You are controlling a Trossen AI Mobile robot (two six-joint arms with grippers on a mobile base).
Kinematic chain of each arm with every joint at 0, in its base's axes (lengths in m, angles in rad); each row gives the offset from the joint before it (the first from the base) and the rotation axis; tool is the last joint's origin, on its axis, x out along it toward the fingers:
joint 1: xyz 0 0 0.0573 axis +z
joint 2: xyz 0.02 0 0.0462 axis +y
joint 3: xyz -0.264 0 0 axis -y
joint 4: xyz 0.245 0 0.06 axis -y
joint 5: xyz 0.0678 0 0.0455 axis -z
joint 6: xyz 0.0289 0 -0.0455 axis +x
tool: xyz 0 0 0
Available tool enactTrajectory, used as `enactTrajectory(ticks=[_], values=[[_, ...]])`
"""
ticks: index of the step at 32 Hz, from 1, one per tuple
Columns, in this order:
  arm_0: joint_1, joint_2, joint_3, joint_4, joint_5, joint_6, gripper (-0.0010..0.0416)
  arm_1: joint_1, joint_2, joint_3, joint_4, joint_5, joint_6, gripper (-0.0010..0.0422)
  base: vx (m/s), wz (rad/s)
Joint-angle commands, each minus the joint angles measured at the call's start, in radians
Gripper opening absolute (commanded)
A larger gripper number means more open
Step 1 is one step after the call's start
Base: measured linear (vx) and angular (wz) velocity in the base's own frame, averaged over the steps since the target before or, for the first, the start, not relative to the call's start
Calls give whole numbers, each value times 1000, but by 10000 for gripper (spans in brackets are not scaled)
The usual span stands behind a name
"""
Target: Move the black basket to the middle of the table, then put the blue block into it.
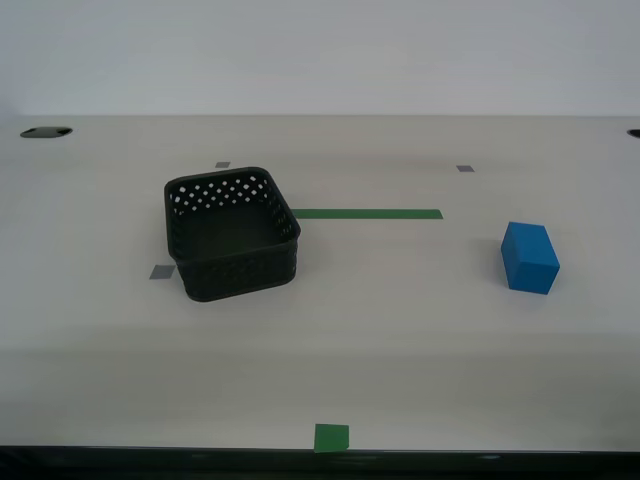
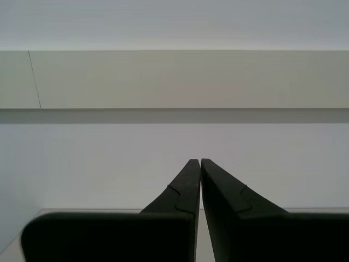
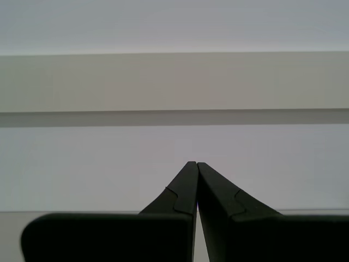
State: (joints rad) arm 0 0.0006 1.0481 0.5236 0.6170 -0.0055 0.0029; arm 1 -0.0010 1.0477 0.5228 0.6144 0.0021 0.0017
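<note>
The black basket (image 1: 233, 233) stands upright and empty on the table (image 1: 400, 330), toward the exterior view's left of the middle. The blue block (image 1: 529, 257) lies on the table at the exterior view's right, well apart from the basket. Neither arm shows in the exterior view. My first gripper (image 3: 196, 165) is shut and empty, facing a pale wall. My second gripper (image 2: 199, 162) is shut and empty, also facing a pale wall. Neither wrist view shows the basket or the block.
A green tape strip (image 1: 368, 213) lies just right of the basket. A green square (image 1: 331, 437) sits at the table's near edge. Small grey tape squares (image 1: 162, 272) mark the tabletop, one beside the basket. A dark cable hole (image 1: 45, 132) is at the far left.
</note>
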Motion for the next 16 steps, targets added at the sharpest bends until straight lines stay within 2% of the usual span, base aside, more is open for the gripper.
enactTrajectory(ticks=[1,16], values=[[0,0,1,3,0,0,1,0,0,0,4,2,-1,0,0,0],[0,0,1,3,0,0,0,0,0,0,4,2,-1,0,0,0]])
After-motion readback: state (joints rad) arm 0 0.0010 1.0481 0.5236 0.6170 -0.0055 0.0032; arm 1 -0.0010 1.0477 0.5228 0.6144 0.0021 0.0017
